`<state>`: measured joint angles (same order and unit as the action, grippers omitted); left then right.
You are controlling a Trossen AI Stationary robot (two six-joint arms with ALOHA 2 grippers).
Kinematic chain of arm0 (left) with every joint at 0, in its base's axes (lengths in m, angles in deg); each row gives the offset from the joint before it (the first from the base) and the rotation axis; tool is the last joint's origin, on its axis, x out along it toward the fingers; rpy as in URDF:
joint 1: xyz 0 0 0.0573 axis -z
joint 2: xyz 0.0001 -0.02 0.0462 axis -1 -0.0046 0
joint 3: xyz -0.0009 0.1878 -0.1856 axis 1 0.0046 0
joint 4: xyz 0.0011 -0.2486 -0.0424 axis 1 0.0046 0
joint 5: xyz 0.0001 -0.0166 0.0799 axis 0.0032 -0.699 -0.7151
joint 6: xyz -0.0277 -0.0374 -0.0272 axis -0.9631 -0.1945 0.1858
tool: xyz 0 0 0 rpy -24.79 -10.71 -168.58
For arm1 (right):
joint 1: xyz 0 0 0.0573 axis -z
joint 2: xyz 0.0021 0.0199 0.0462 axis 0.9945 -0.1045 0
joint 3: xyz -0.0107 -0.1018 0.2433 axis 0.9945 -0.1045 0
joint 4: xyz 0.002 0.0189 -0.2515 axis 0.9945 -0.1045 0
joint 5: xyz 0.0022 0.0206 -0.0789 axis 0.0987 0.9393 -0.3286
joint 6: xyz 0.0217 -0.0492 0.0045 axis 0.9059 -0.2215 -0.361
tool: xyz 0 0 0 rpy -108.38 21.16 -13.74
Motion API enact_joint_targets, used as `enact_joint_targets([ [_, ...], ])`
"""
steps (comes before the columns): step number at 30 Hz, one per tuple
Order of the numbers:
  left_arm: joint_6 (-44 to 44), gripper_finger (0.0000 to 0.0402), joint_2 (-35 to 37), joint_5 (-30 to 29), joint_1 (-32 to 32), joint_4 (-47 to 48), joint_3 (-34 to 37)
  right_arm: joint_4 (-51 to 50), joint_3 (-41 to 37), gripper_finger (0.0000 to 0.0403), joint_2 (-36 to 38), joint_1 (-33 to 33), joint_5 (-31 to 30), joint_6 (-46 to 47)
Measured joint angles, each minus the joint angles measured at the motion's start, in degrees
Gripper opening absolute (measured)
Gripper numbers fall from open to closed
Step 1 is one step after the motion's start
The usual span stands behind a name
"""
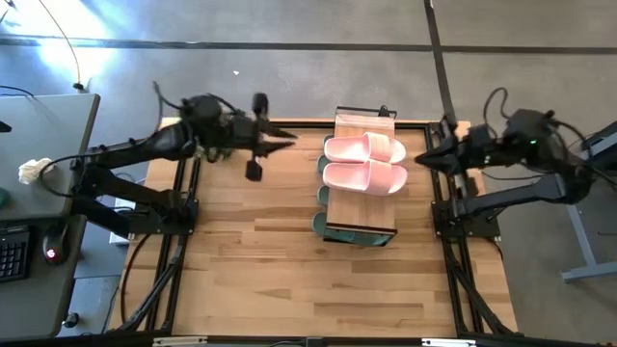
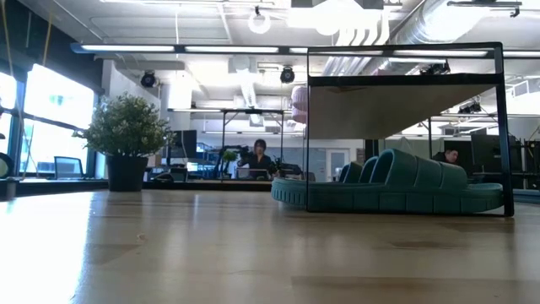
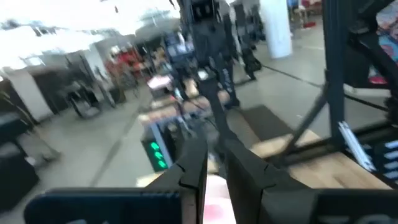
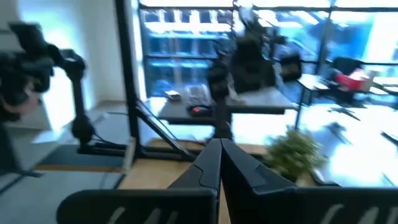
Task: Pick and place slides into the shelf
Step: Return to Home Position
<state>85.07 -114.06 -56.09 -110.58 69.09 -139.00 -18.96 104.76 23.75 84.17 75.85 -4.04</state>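
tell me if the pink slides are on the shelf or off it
On: both pink slides lie side by side atop the shelf, green slides beneath.

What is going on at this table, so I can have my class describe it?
Two robot arms flank a low wooden shelf, and neither holds anything. Two pink slides lie side by side on the shelf's top, and green slides sit underneath it. The left gripper hangs in the air to the shelf's left. The right gripper, shut, hangs to its right.
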Motion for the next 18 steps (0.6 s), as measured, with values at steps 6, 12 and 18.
enact_joint_targets([
  [6,4.4,0.0046,7.7,-4.7,-3.8,4.6,-1.4,-9.5,4.6,0.0,4.6,0.3,-6.0,-0.8],
  [12,8.3,0.0046,16.8,-6.5,-6.3,14.2,-1.4,-8.8,1.6,0.0,14.6,0.3,-10.0,1.3],
  [18,8.7,0.0046,24.9,-8.4,-6.2,17.0,-0.5,-3.2,-7.1,0.0,24.2,0.3,-11.3,5.7],
])
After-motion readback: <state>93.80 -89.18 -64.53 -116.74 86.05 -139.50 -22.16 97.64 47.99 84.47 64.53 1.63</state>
